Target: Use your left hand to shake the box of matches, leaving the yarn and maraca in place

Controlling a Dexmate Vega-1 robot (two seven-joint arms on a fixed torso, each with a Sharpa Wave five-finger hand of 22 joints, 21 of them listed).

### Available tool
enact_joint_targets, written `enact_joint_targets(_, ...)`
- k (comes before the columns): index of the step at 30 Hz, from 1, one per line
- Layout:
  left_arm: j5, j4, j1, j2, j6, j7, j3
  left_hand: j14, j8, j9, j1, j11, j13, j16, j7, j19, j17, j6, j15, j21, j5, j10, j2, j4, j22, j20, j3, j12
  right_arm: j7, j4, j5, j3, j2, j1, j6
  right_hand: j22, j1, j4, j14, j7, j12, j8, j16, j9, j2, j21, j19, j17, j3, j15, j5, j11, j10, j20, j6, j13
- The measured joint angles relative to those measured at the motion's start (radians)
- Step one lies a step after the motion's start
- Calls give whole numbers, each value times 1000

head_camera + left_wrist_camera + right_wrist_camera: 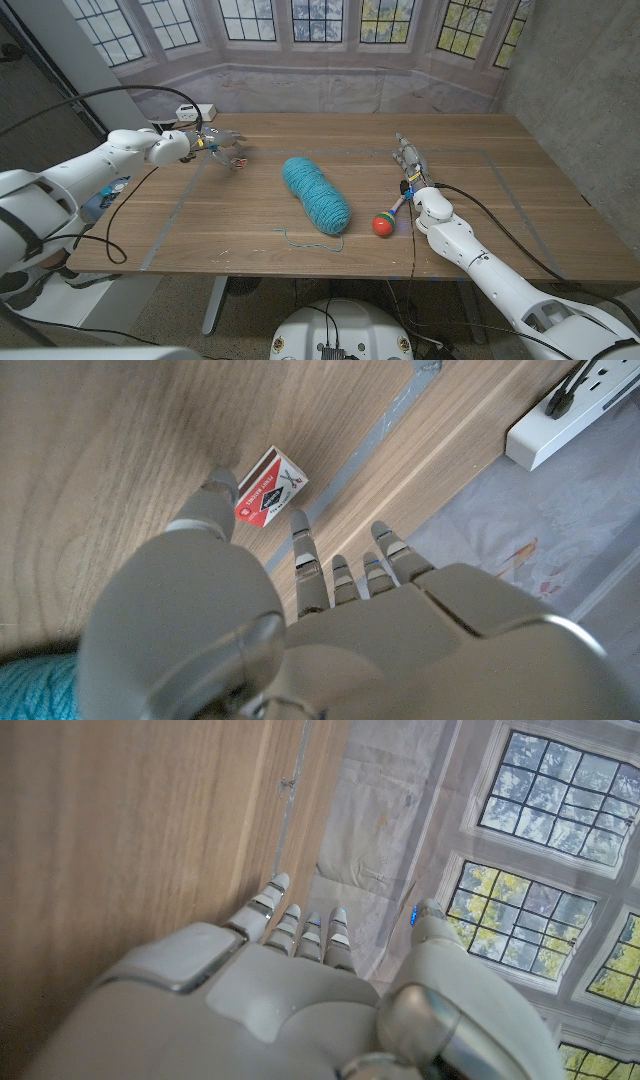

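The box of matches, red and white, lies flat on the wood just ahead of my left hand's fingertips. My left hand hovers over the table's far left part with its fingers spread and holds nothing. The teal yarn lies in the middle of the table. To its right lies the maraca, red ball towards me. Just behind the maraca, my right hand stands with its fingers stretched out and holds nothing.
A white power strip sits at the table's far left edge, also the power strip past my left fingers. Grey tape lines mark a rectangle on the wood. A loose yarn end trails towards the front.
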Motion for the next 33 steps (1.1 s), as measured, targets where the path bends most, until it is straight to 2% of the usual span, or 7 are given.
enact_joint_targets(29, 7, 74, -28, -35, -10, 65, 49, 25, 11, 5, 13, -7, 0, 0, 0, 7, 0, 70, -14, 0, 0, 29, -5, -3, 0, 0, -5, 0, 8, 39, 9, -2, 16, 14, 5, 0, 5, 0, 0, -1, 0, 0, 0, 0, -5, 0, 5, 0, 0, 0, 0, 0, 0, -5, 1, 0)
enact_joint_targets(30, 7, 107, -43, -51, -11, 69, 68, 25, 11, 5, 13, -4, 0, 0, 2, 7, 0, 73, -14, 0, 0, 32, -5, -3, 0, 0, -5, 0, 11, 41, 10, -2, 16, 15, 6, 0, 5, 0, 0, -5, 0, 0, 0, 0, -5, 0, 5, 0, 0, 0, 0, 0, 0, -5, 5, 0)
enact_joint_targets(33, 7, 124, -50, -60, -14, 78, 78, 31, 11, 5, 13, -3, 0, 0, -2, 7, 0, 79, -16, 0, 0, 32, -5, 0, 0, 0, -8, 0, 11, 45, 11, -2, 17, 17, 7, 0, 5, 0, 0, -5, 0, 0, 0, 0, -5, 0, 5, 0, 0, 0, 0, 0, 0, -5, 5, 0)
